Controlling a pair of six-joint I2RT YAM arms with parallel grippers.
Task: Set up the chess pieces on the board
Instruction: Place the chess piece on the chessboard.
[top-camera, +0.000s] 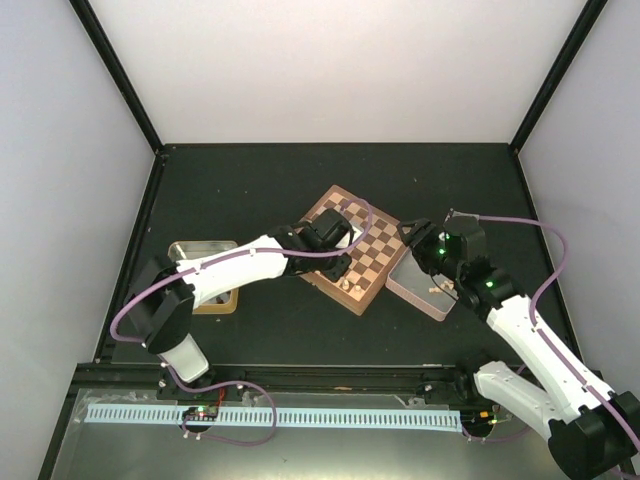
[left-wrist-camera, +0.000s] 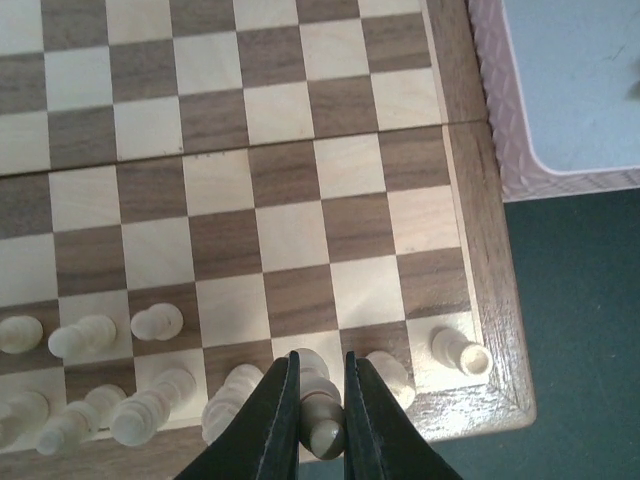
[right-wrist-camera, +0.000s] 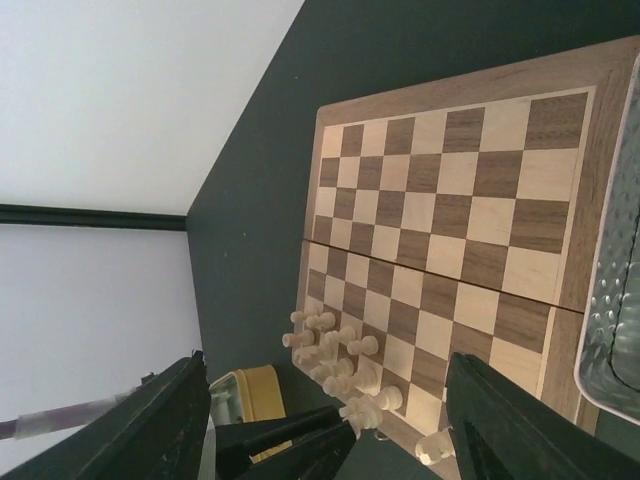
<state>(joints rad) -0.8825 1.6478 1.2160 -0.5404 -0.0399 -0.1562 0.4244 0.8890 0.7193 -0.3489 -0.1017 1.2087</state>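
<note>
The board (left-wrist-camera: 285, 190) lies tilted mid-table (top-camera: 375, 245). Several pale chess pieces (left-wrist-camera: 150, 410) stand in its two nearest rows, a rook (left-wrist-camera: 460, 352) on the corner square. My left gripper (left-wrist-camera: 320, 425) is shut on a pale piece (left-wrist-camera: 322, 405) whose base is at a light back-row square. In the top view the left gripper (top-camera: 338, 265) is over the board's near edge. My right gripper (top-camera: 415, 240) is wide open and empty beside the board's right side, above the grey tray (top-camera: 425, 290). The right wrist view shows the board (right-wrist-camera: 450, 220) and the pieces (right-wrist-camera: 345, 360).
The grey tray's corner (left-wrist-camera: 570, 90) touches the board's right side and holds a few pale pieces (top-camera: 440, 290). A yellow-wood tray (top-camera: 215, 300) and a metal tin (top-camera: 195, 248) sit left of the board. The yellow tray also shows in the right wrist view (right-wrist-camera: 250, 395).
</note>
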